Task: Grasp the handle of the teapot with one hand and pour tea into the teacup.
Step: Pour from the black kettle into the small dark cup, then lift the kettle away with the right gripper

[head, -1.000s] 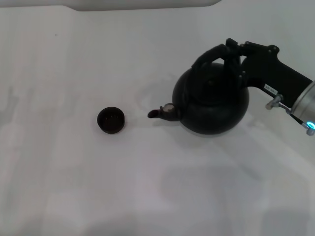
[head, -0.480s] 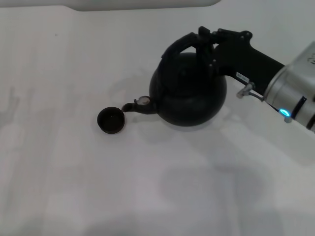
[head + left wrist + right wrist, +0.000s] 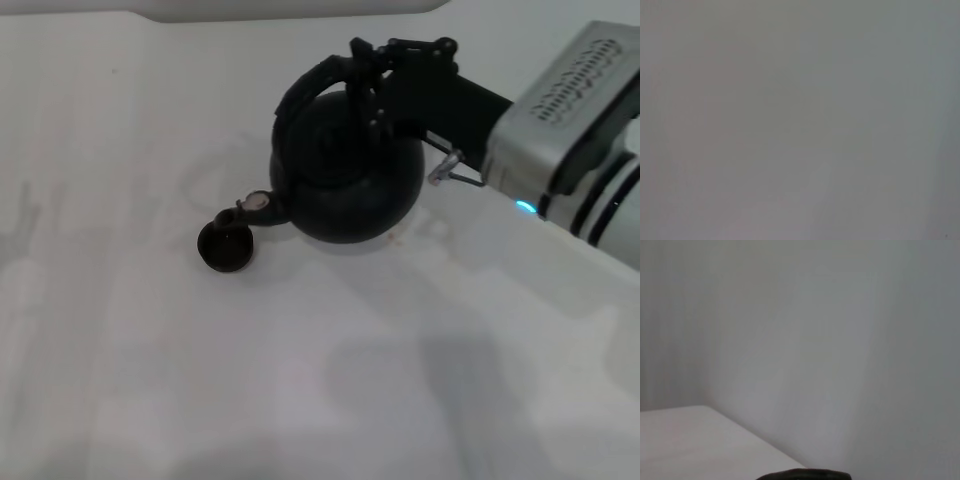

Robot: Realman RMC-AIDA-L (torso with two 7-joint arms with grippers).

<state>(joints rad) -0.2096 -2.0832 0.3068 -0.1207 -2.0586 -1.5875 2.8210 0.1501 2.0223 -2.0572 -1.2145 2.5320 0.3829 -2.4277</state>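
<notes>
Since a second ago we are seeing the teapot [image 3: 345, 175] carried leftward across the counter [image 3: 300, 380], from well apart from the teacup [image 3: 225, 245] to right beside it, and the right arm is reaching farther into the head view.

From the head camera, we are watching the right pincer [image 3: 365, 65] holding the handle [image 3: 320, 80], its black fingers closed around the arched bail near the top. The pot is tilting toward the cup, and its spout [image 3: 245, 210], with the small silvery cap, is sitting over the cup's far rim. Whether the pot's base is touching the counter we cannot tell. The cup is standing upright on the counter, left of the pot.

The left wrist camera is giving us only a flat grey field; the left pincer is nowhere in sight.

The right wrist camera is showing us pale surfaces and a thin dark curved edge [image 3: 805, 474] at the frame's border, probably part of the pot, though we cannot tell for certain.
</notes>
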